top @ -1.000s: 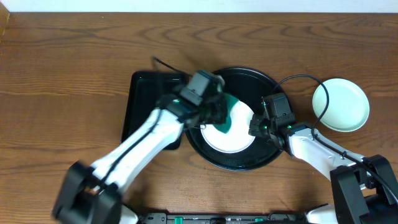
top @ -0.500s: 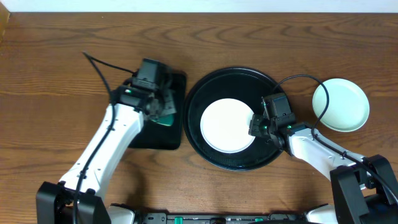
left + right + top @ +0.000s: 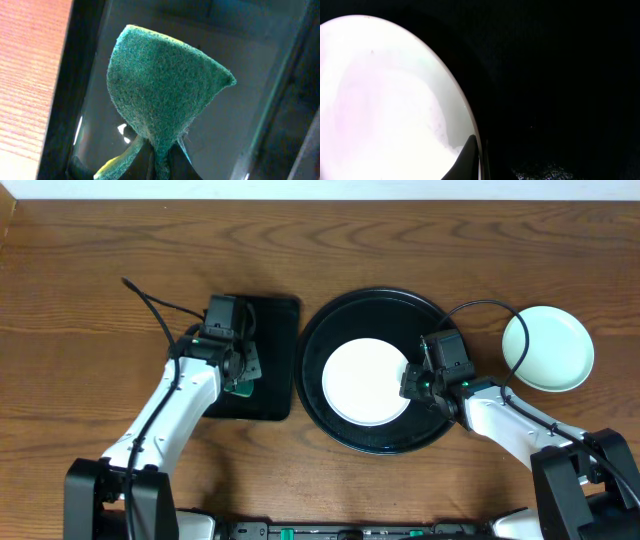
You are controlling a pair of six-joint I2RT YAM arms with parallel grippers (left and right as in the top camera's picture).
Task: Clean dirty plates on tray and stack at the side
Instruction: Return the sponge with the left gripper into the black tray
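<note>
Sponge (image 3: 161, 92) over rectangular tray (image 3: 277, 355), off plate (image 3: 365, 383)

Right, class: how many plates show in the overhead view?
2. One plate lies on the round black tray. The other plate sits on the table, right of the tray; another could be hidden beneath it.

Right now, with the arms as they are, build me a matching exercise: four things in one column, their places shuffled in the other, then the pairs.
1. green sponge
2. white plate
3. pale-mint plate
4. rectangular tray

A. on the table, far right
B. just left of the round tray
C. pinched in the left gripper
D. in the round tray, rim gripped by the right gripper

Pairs: 1-C, 2-D, 3-A, 4-B.
</note>
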